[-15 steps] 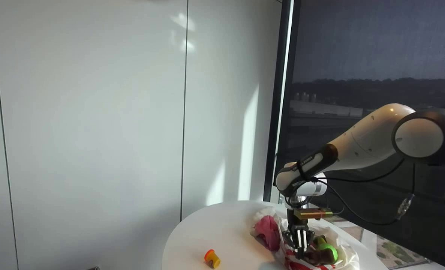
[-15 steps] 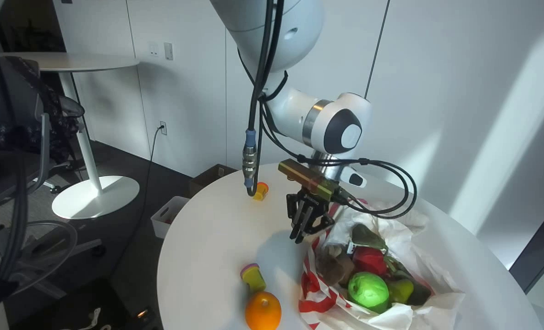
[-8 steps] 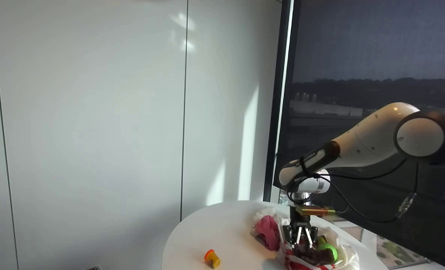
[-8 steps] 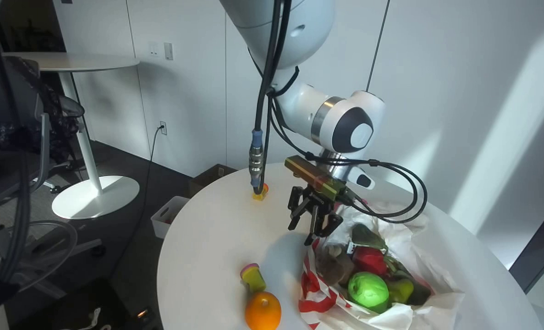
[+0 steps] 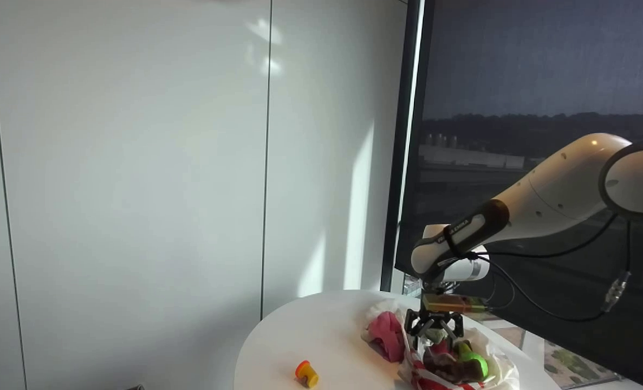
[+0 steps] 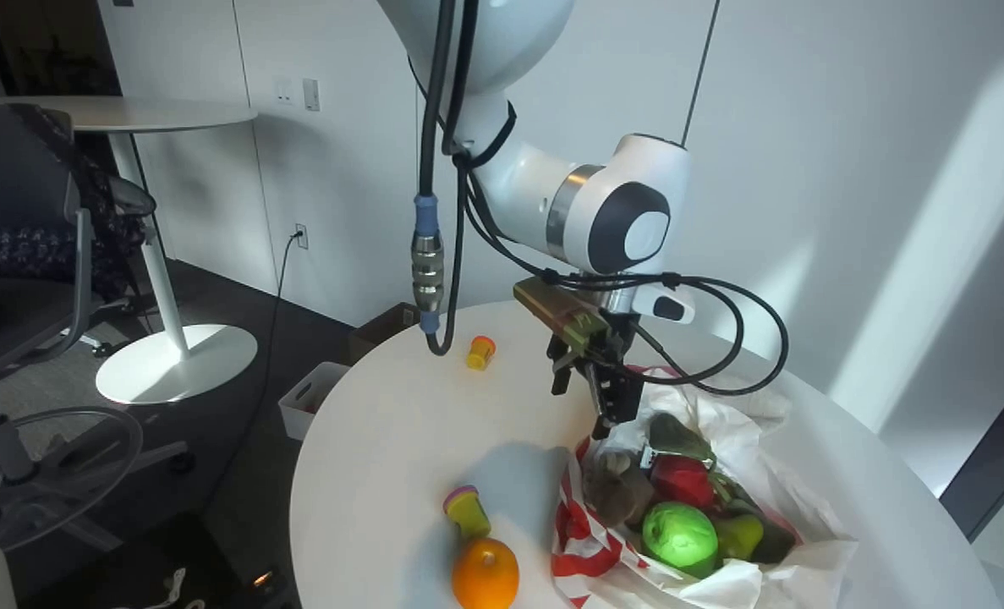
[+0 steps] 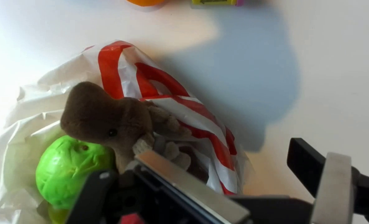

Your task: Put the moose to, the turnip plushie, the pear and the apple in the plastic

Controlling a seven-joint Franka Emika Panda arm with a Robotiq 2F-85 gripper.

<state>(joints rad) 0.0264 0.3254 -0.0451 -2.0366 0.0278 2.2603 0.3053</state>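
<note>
The hand (image 6: 582, 410) is hovering at the edge of the plastic bag (image 6: 588, 554), its two fingers (image 7: 334, 189) standing wide apart. In the wrist view one finger is hanging over the bag and the other is hanging beyond its red-striped side, above the white worktop (image 6: 366, 474). The views are leaving it unclear whether the first finger is touching the plastic.

The bag is lying crumpled on the worktop with its mouth gaping, and the task's things are lying inside it. The brown moose toy (image 7: 106, 119) is lying just inside the striped wall, its head and one dark eye showing. The bright green apple (image 6: 679, 534) is sitting just beside the moose, and the yellow-green pear (image 6: 738, 536) is lying next to the apple, partly hidden. The red turnip plushie (image 6: 682, 480) is lying behind the apple in an exterior view, with a dark green piece (image 6: 677, 438) beside it.

An orange (image 6: 486, 577) is sitting on the worktop just beside a small purple-lidded tub (image 6: 469, 516). A yellow, orange-lidded tub (image 6: 480, 353) is resting well apart from them, and a pink cloth (image 5: 387, 335) is lying beside the bag.
</note>
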